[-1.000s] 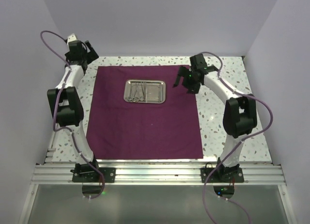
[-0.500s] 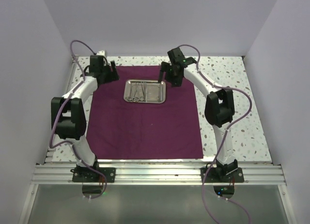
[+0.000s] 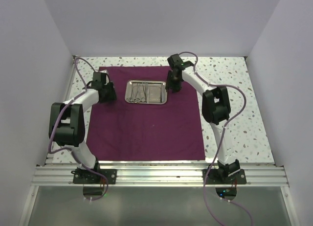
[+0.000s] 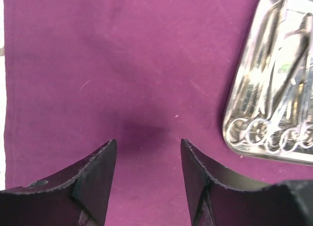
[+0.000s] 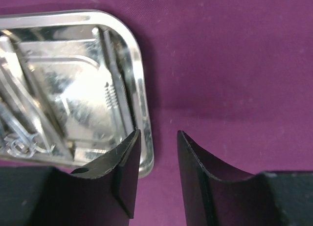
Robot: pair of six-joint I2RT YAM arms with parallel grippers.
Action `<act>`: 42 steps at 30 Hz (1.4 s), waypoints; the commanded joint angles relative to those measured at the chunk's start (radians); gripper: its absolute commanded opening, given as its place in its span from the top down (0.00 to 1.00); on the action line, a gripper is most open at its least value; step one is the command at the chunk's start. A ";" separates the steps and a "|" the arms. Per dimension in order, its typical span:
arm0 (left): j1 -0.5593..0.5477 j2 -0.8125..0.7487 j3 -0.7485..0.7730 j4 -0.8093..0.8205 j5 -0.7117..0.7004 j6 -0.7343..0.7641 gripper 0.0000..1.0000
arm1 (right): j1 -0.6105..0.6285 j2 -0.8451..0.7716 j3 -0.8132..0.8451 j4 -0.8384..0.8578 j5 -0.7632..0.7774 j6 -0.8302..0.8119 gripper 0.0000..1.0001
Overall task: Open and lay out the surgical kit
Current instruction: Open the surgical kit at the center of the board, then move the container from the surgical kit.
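Right fingers [image 5: 122, 172] astride tray [image 5: 140, 79] rim; inside: forceps [image 5: 19, 143], maybe tweezers [image 5: 115, 86].

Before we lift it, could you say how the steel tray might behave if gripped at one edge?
The steel tray looks rigid, so it should keep shape. Its polished rim may slip when gripped. Tilted, its loose instruments could slide.

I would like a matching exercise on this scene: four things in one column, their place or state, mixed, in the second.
1 steel tray
2 purple cloth
3 left gripper
4 right gripper

a spread flat on the speckled table
b open, over bare cloth left of the tray
c open, at the tray's right edge
d holds the silver instruments

Pairs: 1-d, 2-a, 3-b, 4-c
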 commanded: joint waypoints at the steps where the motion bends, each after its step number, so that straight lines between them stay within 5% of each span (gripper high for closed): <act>1: 0.004 -0.045 -0.031 0.029 -0.038 0.008 0.43 | 0.002 0.047 0.065 -0.014 0.022 -0.011 0.61; 6: 0.006 -0.051 -0.049 0.032 -0.064 0.006 0.43 | 0.002 0.116 0.111 -0.014 0.028 -0.017 0.64; 13: 0.016 -0.025 -0.078 0.038 -0.081 -0.004 0.55 | 0.004 0.166 0.150 -0.040 0.033 -0.033 0.99; 18: 0.039 0.003 -0.100 0.044 -0.075 -0.010 0.71 | 0.004 0.163 0.151 -0.041 0.057 -0.040 1.00; 42: 0.053 0.043 -0.077 0.014 -0.081 -0.015 0.80 | -0.218 0.181 0.352 -0.092 0.263 -0.183 1.00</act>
